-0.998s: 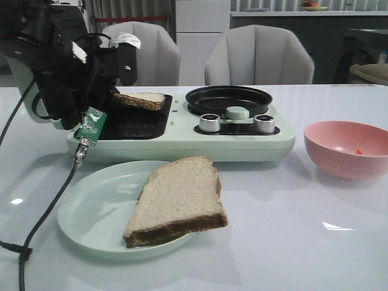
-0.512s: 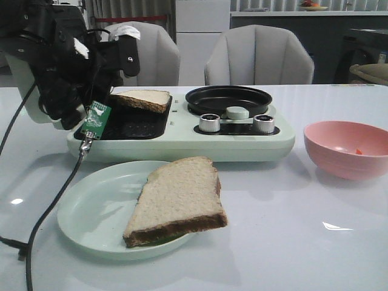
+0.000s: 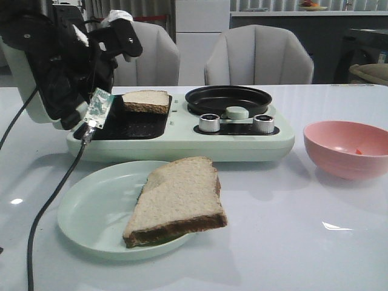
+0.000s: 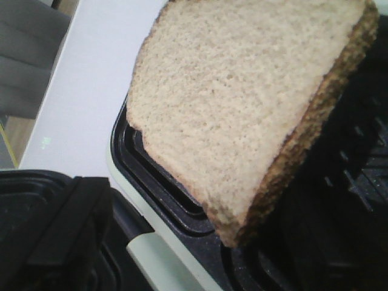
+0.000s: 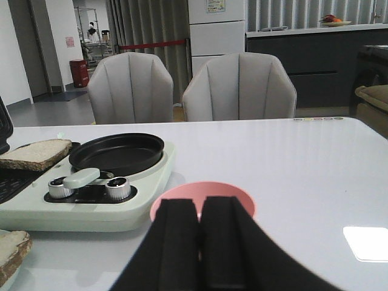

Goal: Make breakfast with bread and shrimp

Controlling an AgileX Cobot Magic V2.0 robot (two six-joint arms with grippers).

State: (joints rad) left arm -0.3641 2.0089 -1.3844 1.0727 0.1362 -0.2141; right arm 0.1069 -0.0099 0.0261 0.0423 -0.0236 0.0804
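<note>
On the ribbed black grill plate [image 3: 136, 124] lies a porous, dark-crusted bread slice [image 3: 145, 100]; right pincer [image 5: 200, 233] closed empty, left pincer wide open.

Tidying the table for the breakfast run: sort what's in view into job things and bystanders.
Job:
- bread on grill
- bread on plate
- plate
- grill
- pan
- pink bowl, something orange inside

Bystanders:
- chairs
- cable

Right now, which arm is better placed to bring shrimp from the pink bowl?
The right arm. Its fingers, pressed together, sit just before the pink bowl; the left arm is across the table, over the bread on the grill plate.
</note>
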